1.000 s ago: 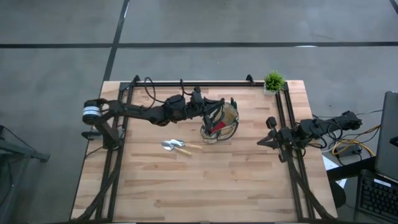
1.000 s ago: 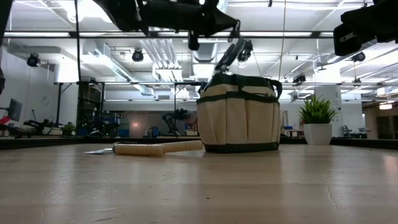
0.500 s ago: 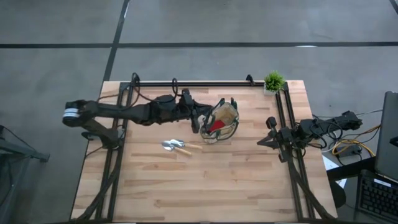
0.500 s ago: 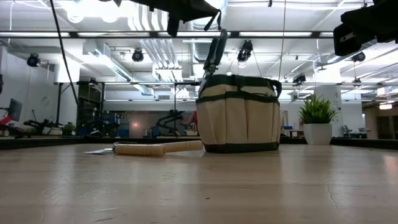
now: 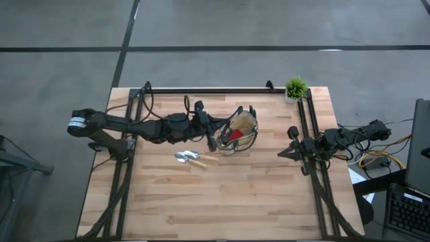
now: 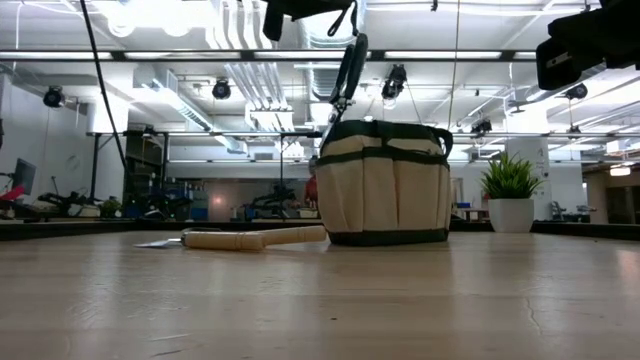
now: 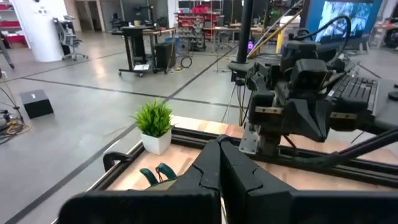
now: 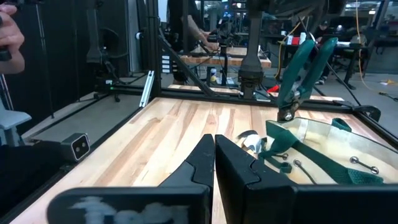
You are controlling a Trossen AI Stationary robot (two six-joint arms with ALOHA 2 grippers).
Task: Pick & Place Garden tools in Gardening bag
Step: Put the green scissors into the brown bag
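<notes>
High view: wooden table (image 5: 222, 202) on grey floor; both arms' fingers pressed together, holding nothing.

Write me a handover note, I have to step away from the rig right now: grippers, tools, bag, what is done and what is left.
Left gripper: shut, empty; the pruning shears stand in the gardening bag, handles up.
Right gripper: shut, empty, parked at the table's right edge.
Done: red rounded item and shears are in the bag.
Left: pick up the trowel, which lies flat on the table in front of the bag, and bag it too.
</notes>
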